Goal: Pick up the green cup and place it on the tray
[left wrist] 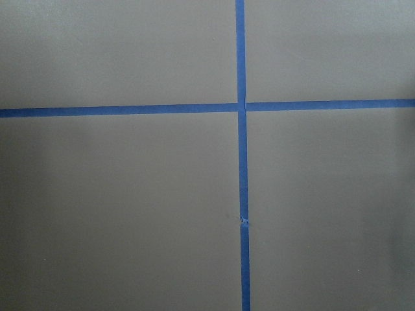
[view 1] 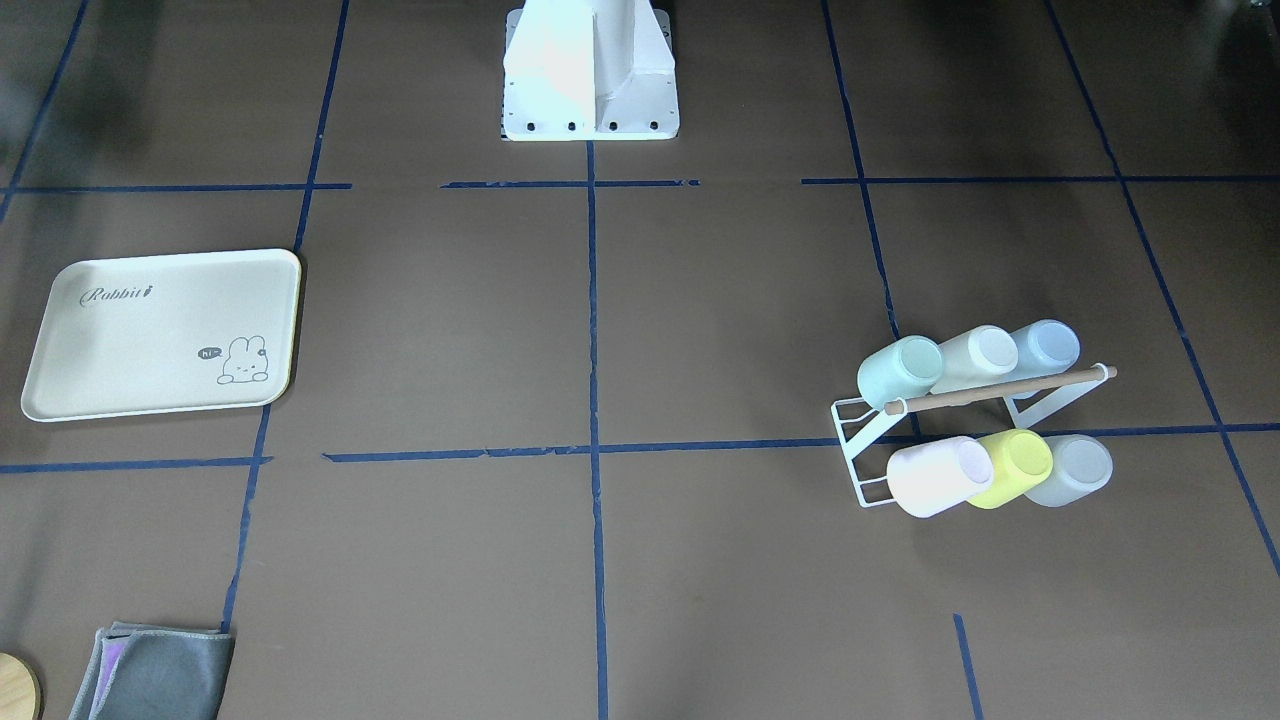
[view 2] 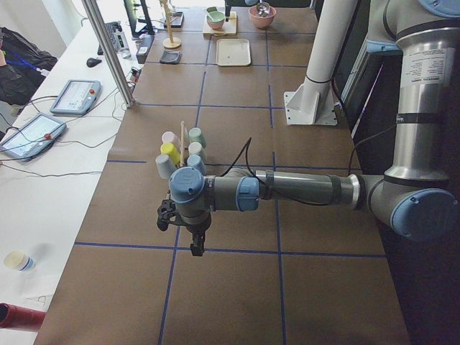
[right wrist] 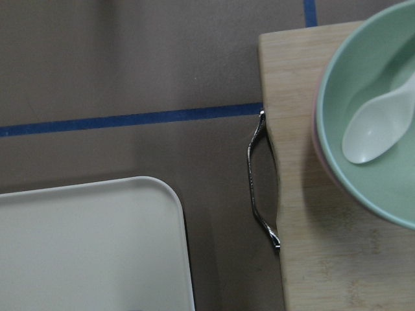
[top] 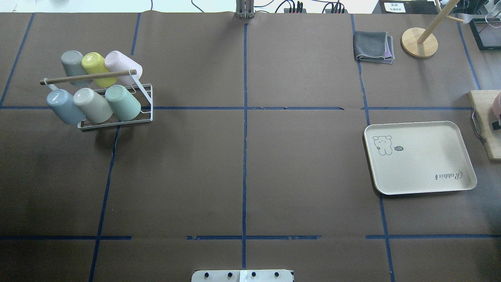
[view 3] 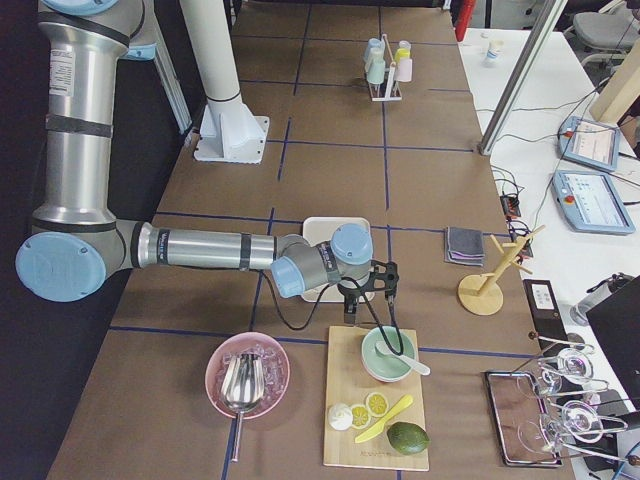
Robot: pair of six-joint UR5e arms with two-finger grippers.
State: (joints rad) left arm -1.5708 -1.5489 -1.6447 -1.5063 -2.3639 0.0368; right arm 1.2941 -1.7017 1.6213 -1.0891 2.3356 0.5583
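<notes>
The green cup (view 1: pixel 900 370) (top: pixel 122 102) is pale mint and lies tilted on a white wire rack (top: pixel 145 98), at the end of the row nearer the robot's base and nearest the table's middle. The tray (view 1: pixel 150 350) (top: pixel 422 160) lies flat and bare on the robot's right side. Its corner shows in the right wrist view (right wrist: pixel 84 246). My left gripper (view 2: pixel 194 248) hangs above the table, on the near side of the rack in the exterior left view, and apart from it. My right gripper (view 3: pixel 365 305) hangs between the tray and a wooden board. I cannot tell whether either is open or shut.
The rack also holds blue, cream, pink, yellow-green and grey cups. A wooden board (top: pixel 485 121) with a metal handle (right wrist: pixel 259 181) and a green bowl (right wrist: pixel 376 110) lies right of the tray. A grey cloth (top: pixel 373 47) and a wooden stand (top: pixel 419 42) are at the far right.
</notes>
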